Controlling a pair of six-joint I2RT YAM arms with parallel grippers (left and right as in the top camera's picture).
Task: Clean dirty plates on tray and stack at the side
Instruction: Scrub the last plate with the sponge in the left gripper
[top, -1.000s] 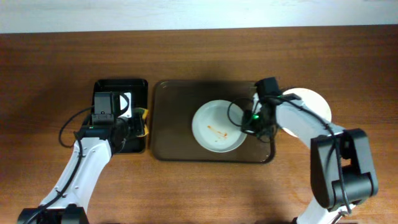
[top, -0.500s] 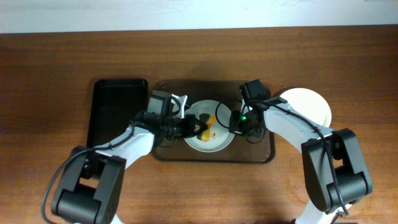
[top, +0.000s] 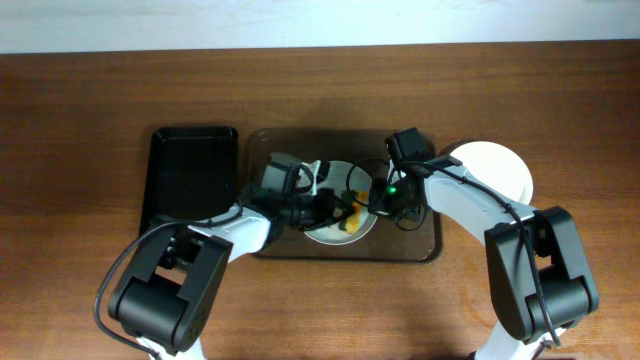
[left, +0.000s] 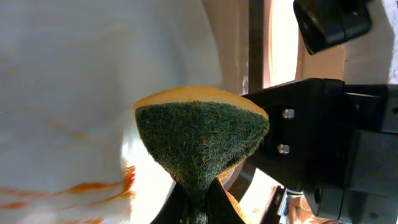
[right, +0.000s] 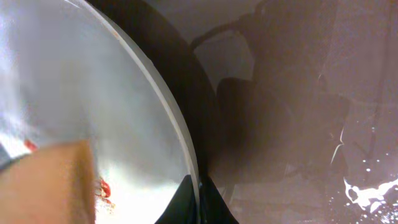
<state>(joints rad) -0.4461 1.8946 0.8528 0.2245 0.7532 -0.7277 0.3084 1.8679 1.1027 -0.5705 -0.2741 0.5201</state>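
Observation:
A white plate with orange-red sauce streaks lies on the brown tray. My left gripper is shut on a yellow sponge with a green scouring face and presses it on the plate, beside smeared sauce. My right gripper is shut on the plate's right rim, fingers either side of the edge. A clean white plate lies on the table right of the tray, partly hidden by the right arm.
A narrower black tray lies left of the brown tray. The table's far edge meets a white wall at the top of the overhead view.
The left arm carried the sponge from the black tray to the plate, and now rubs it further right. The right gripper slid left while holding the plate's rim.

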